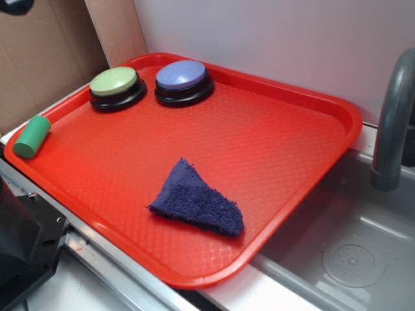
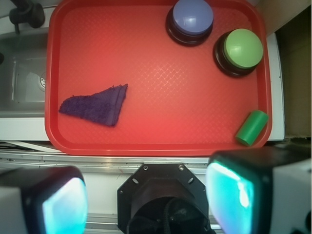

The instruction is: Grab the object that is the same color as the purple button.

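The gripper [image 2: 146, 195] hangs high above the near rim of the red tray [image 2: 156, 146], its two pale fingers [image 2: 239, 195] spread wide apart at the bottom of the wrist view, holding nothing. The purple button [image 2: 191, 17] sits at the top centre of that view, with the green button [image 2: 242, 48] just beside it to the right and a green cylinder [image 2: 252, 127] leaning on the rim at lower right. The matching thing is the dark purple cloth [image 2: 97, 105], lying flat on the tray floor at left centre, well apart from both buttons. It is a rough triangle: in the wrist view its long axis runs nearly level, tilting up to the right, narrow tip at the left and broad edge at the right. The step in hand looks like the approach. It would go best by centring over the thick middle of the cloth, closing across the short width, and descending almost to the tray, since flat terry offers little to pinch.
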You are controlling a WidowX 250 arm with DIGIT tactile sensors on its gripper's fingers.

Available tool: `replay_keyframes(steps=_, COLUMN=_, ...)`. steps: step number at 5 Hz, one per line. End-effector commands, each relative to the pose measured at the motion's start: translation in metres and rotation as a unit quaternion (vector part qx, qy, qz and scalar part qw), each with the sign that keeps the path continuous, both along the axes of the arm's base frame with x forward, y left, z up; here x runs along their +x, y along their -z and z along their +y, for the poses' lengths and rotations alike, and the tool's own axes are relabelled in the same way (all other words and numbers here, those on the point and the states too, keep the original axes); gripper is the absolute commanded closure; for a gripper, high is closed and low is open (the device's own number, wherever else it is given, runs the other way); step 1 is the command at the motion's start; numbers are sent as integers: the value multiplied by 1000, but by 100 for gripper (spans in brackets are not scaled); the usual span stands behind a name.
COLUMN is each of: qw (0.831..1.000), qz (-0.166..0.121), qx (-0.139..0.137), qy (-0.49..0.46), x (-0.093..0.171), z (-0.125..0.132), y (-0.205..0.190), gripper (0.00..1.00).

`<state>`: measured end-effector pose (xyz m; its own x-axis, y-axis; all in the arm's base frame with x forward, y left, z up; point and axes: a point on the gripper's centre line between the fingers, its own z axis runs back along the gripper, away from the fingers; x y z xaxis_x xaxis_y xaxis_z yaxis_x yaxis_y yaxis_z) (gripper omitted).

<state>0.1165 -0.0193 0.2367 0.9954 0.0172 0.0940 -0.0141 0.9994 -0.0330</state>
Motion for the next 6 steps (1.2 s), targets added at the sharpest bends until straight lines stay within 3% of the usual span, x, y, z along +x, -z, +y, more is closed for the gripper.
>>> replay_keyframes(steps=1, qw=1000, qz=0, qx=0, qy=0, x=0, z=0, y=0, gripper=0)
replay_keyframes(steps=2, qw=997, qz=-5, qx=10, qy=71, x=19, z=-13, y=13, gripper=0)
replay_keyframes(steps=3, qw=987, qz=-6, qx=44, qy=156, x=33, z=-34, y=25, gripper=0)
replay_keyframes(steps=4, qw=960, qz=-16, qx=43, qy=277, x=45, z=-55, y=45, gripper=0)
replay_keyframes(steps=5, qw=918, qz=-38, qx=25, qy=394, x=57, z=-71, y=65, gripper=0)
replay_keyframes(steps=6, qw=861, qz=-34, qx=45, qy=506, x=67, z=-90, y=91, gripper=0)
